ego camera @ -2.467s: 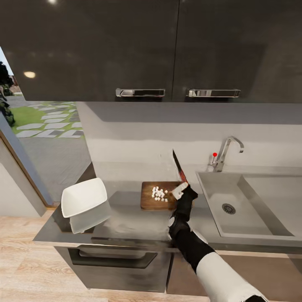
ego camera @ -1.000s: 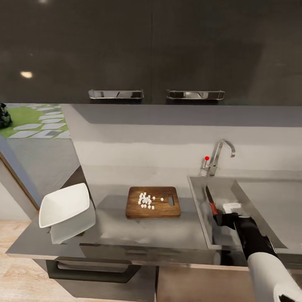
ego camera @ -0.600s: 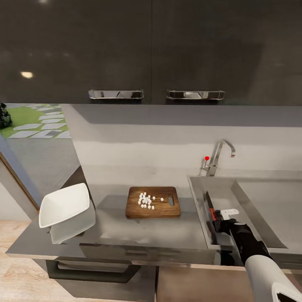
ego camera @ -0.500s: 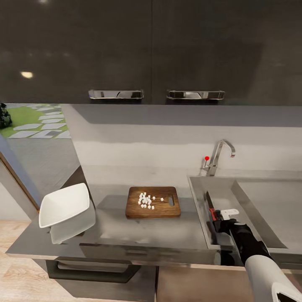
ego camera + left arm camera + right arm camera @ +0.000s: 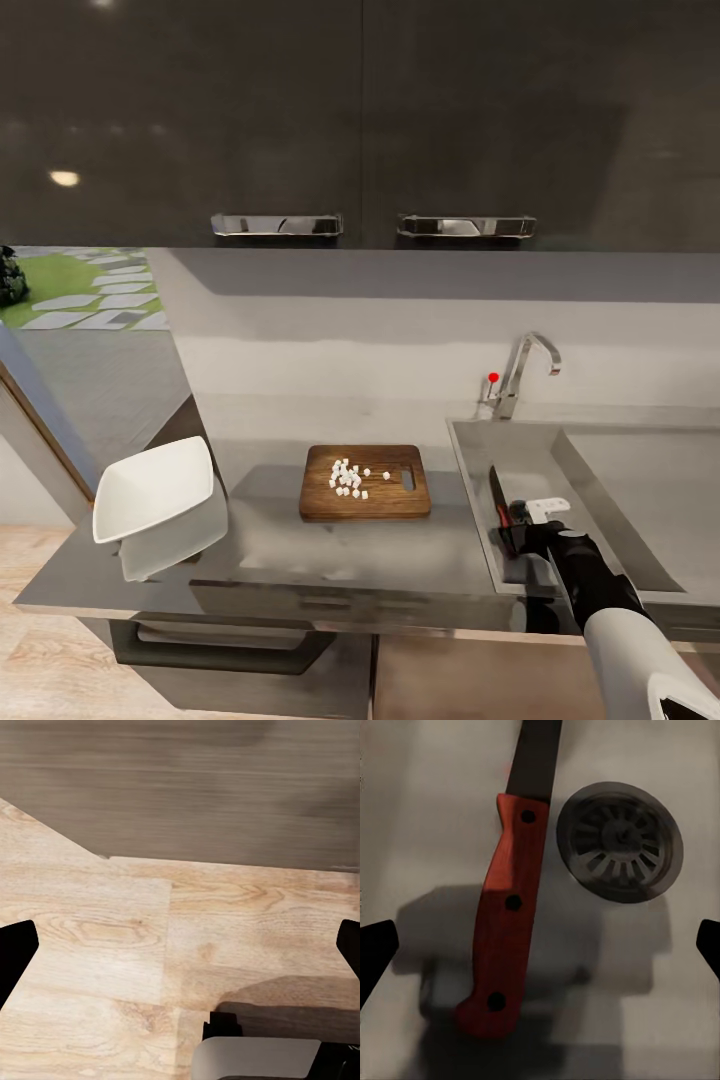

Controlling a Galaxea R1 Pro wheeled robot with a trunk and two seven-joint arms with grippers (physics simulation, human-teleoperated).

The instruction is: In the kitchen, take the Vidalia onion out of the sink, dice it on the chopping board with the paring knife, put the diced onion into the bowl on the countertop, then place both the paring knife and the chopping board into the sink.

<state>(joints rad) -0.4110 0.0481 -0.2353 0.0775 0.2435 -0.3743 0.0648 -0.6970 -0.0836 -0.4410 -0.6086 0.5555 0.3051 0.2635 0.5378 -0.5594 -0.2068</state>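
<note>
While one paring knife (image 5: pixel 506 922) lies in the sink (image 5: pixel 470 450) (basin), one bowl (image 5: pixel 152 487) waits.

The paring knife (image 5: pixel 507 922) blade tip is cut off by the frame edge.

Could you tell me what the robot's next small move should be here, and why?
Probably lift the right gripper out of the sink and swing toward the chopping board. Its jaws stand wide apart, and the paring knife lies released beside the drain. The diced onion is still heaped on the board, and the bowl looks empty.
</note>
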